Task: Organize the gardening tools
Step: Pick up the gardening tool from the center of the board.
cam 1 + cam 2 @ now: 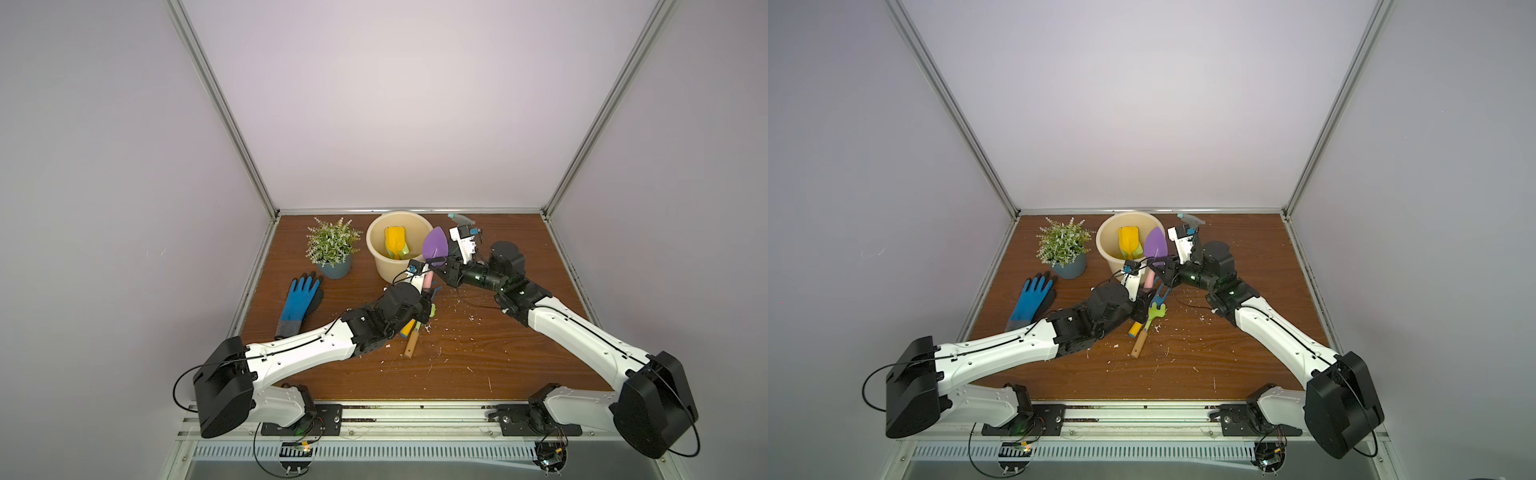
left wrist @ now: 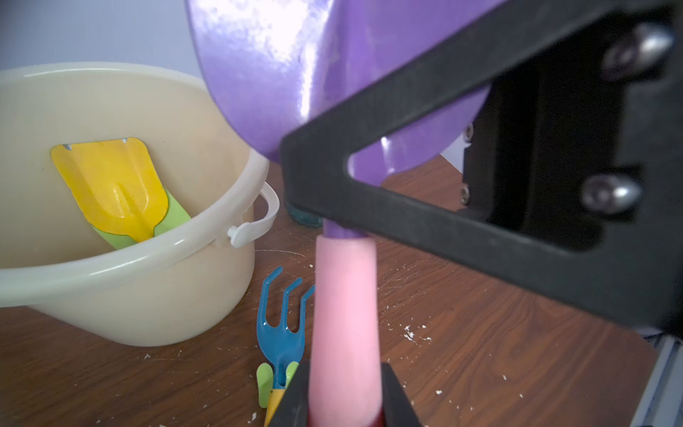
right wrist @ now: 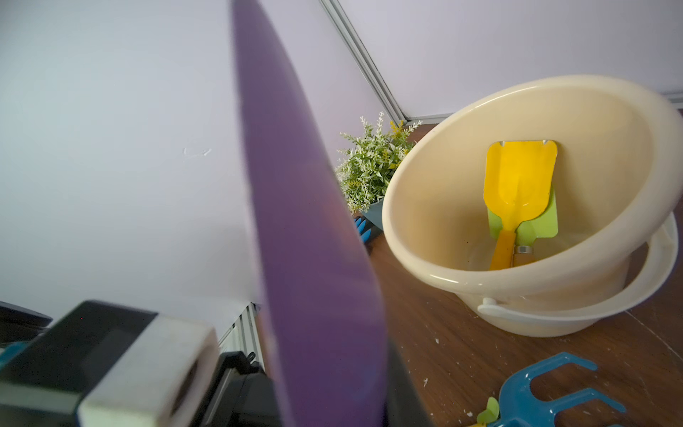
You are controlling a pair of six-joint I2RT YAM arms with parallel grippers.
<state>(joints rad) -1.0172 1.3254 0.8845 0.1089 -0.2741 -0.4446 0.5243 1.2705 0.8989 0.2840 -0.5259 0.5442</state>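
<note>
Purple trowel (image 1: 435, 247) is up off the counter (image 1: 457, 365), blade high beside the cream bucket (image 1: 385, 271) — left tool (image 2: 345, 395) clenched on its pink handle, right tool (image 1: 439, 262) clamped at the neck — yellow trowel (image 1: 395, 241) lies inside the bucket.

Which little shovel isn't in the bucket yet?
The purple trowel: the left gripper holds it up beside the bucket. The yellow trowel and green trowel lie inside.

Trowels (image 3: 314, 258) (image 3: 519, 177) (image 3: 543, 225): 3
Rakes (image 1: 1158, 292) (image 1: 1156, 311): 2
Spray bottle (image 1: 1190, 217): 1
Bucket (image 1: 1108, 243): 1
Gloves (image 1: 1030, 303): 2
Potted plant (image 1: 1064, 245): 1
</note>
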